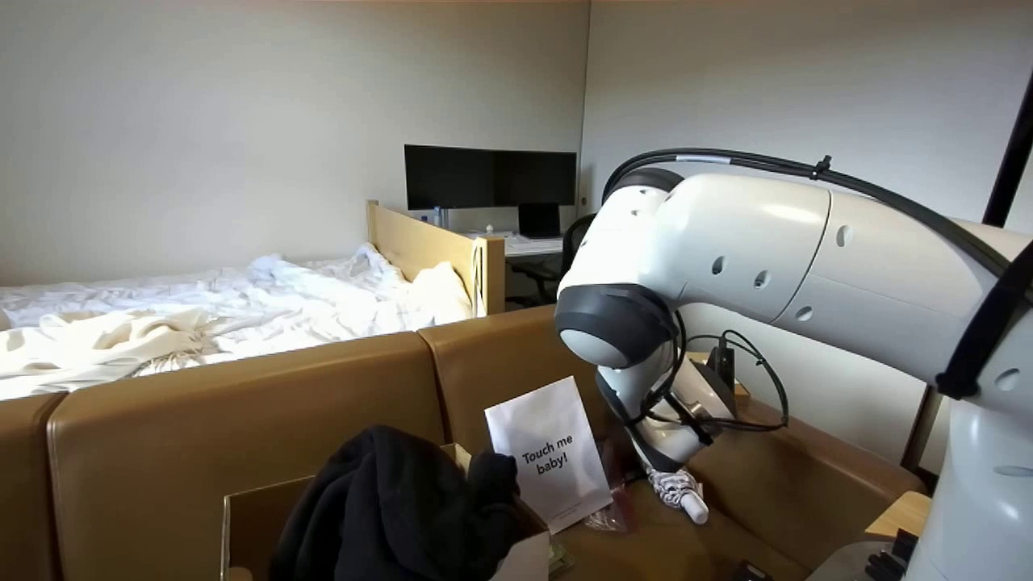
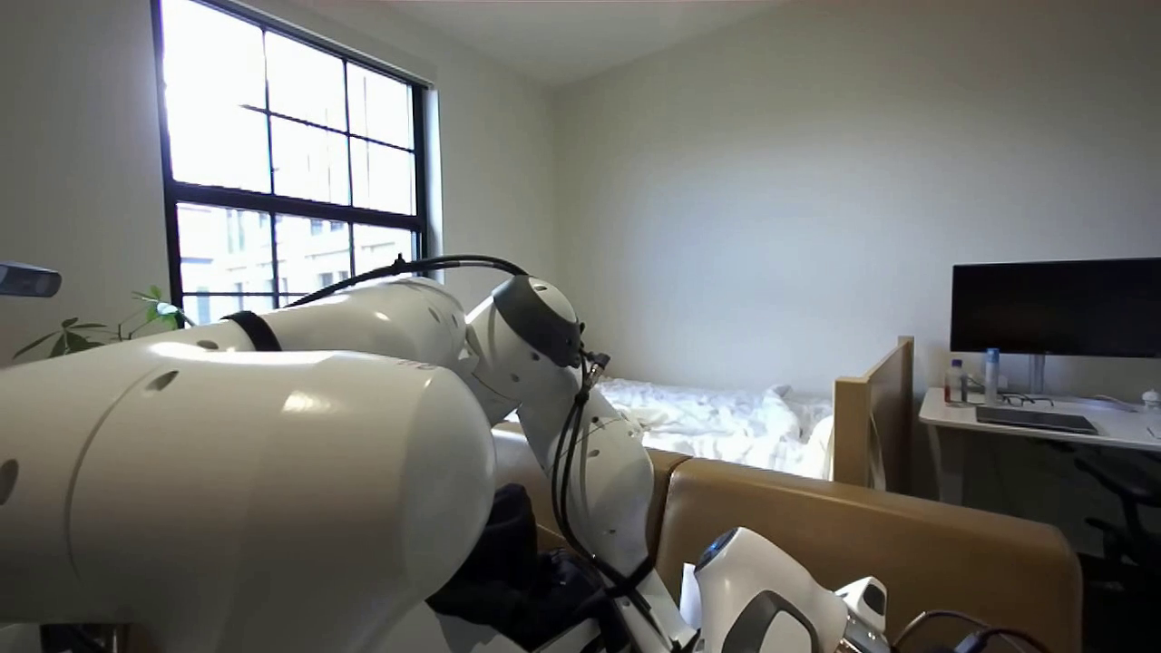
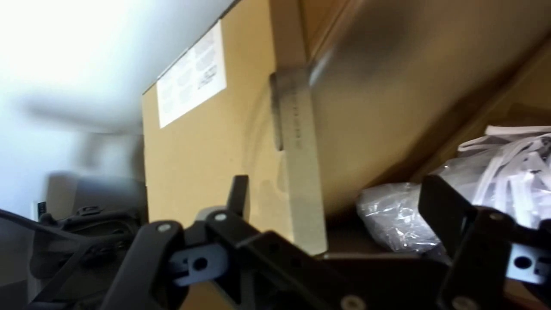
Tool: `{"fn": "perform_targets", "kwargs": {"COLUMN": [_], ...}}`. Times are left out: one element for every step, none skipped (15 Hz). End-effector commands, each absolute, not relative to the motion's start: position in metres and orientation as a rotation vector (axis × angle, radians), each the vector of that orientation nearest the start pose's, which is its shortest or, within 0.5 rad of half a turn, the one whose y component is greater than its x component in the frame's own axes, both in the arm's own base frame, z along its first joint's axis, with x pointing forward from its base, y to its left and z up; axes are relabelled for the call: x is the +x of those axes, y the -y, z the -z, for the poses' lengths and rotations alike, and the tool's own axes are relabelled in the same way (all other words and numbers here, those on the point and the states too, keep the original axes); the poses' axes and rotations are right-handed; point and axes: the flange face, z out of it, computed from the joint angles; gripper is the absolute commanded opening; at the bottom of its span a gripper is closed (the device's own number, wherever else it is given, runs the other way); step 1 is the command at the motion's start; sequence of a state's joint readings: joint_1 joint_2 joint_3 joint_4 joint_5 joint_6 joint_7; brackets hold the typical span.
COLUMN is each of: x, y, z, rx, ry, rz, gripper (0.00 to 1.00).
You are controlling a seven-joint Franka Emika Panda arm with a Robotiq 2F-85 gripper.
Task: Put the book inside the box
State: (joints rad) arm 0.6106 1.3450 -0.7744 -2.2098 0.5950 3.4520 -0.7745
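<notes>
A flat tan-brown rectangular thing (image 3: 211,146) shows in the wrist view, with a pale narrow edge and a white printed label. It looks like the book, but I cannot be sure. My gripper (image 3: 338,193) is open, its fingers wide apart with nothing held. Its left finger overlaps the tan face and its right finger overlaps a plastic bag. The narrow edge lies between them in the picture. The open cardboard box (image 1: 524,561) stands at the bottom of an exterior view with black cloth (image 1: 395,508) bulging out. The exterior views hide the fingers.
A brown sofa (image 1: 242,420) runs behind the box. A white "Touch me baby!" sheet (image 1: 549,460) leans beside the box. White corded material (image 1: 676,488) lies below the wrist. A clear plastic bag (image 3: 396,215) lies near the right finger. A black case (image 3: 90,245) is at lower left.
</notes>
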Motion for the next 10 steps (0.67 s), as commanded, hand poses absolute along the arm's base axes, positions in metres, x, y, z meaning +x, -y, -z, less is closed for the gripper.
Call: {"fn": "perform_targets", "kwargs": {"x": [0.454, 0.462, 0.468, 0.475, 0.480, 0.487, 0.494, 0.501, 0.508, 0.514], "y": [0.197, 0.193, 0.189, 0.185, 0.181, 0.177, 0.173, 0.170, 0.168, 0.170], "z": [-0.026, -0.024, -0.021, -0.019, -0.018, -0.016, -0.017, -0.018, -0.019, -0.020], "rx": [2.168, 2.169, 2.173, 2.175, 2.172, 2.169, 2.164, 2.156, 2.144, 2.130], "ry": [-0.611, -0.607, -0.608, -0.614, -0.619, -0.625, -0.630, -0.634, -0.636, -0.635], "rz": [-0.038, -0.064, -0.086, -0.106, -0.124, -0.142, -0.164, -0.183, -0.204, -0.217], "gripper": [1.00, 1.00, 1.00, 1.00, 1.00, 1.00, 1.00, 1.00, 1.00, 1.00]}}
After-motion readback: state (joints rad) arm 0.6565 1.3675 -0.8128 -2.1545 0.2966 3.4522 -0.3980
